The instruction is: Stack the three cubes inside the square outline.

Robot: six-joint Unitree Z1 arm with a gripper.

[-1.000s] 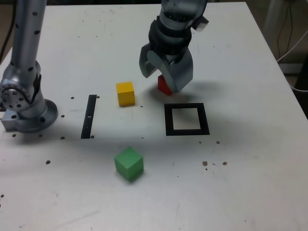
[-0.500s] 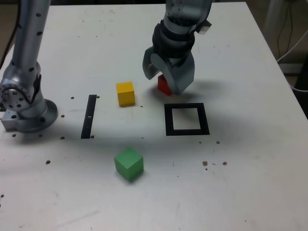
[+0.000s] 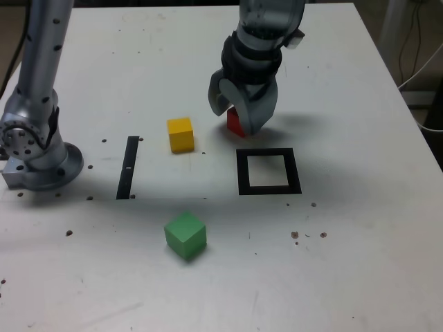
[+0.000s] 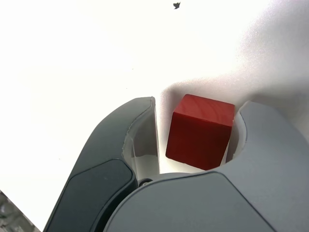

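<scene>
Three cubes (image 3: 185, 236), one square outline (image 3: 296, 171), one black strip (image 3: 128, 168), one arm (image 3: 38, 76)

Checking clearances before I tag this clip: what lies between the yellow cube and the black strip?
Only bare tabletop separates the yellow cube from the black strip, in the exterior view.

My fingers (image 3: 245, 104) hide part of the red cube (image 3: 237, 123) in the exterior view, where the top edge crops my arm (image 3: 271, 17). The wrist view cuts off a dark mark's surroundings and my fingers' rear; contact with the cube's far side is unclear.
</scene>
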